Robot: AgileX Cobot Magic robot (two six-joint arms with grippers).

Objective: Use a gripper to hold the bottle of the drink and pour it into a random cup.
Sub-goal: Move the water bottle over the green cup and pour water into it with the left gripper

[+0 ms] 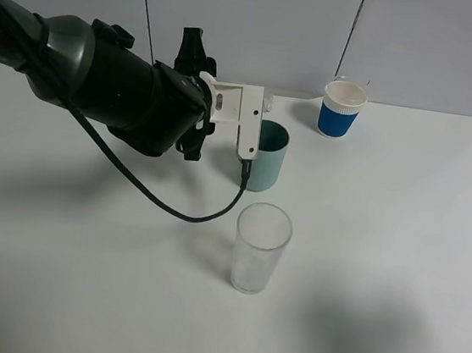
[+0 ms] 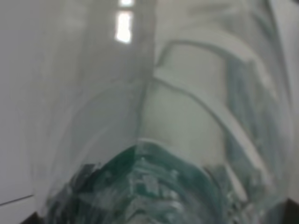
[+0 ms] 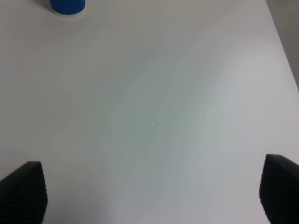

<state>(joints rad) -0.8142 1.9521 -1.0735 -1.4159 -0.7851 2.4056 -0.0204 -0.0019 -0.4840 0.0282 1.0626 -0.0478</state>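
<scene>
My left pincer [image 1: 246, 125] is clamped tight on the bottle [image 2: 154, 186], at the rim of the teal cup [image 1: 270, 159] on the worktop [image 1: 399, 246]. My right pincer [image 3: 152, 189] hangs spread wide above the worktop, holding nothing.

I see a clear glass tumbler [image 1: 261, 249] upright near the middle of the white table [image 1: 399, 246]; a blue-and-white paper cup [image 1: 342, 109] stands at its one o'clock, well apart.

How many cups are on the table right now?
3. Teal cup in the middle, clear tumbler in front of it nearer the camera, blue-and-white paper cup at the far right. The black arm could hide another.
</scene>
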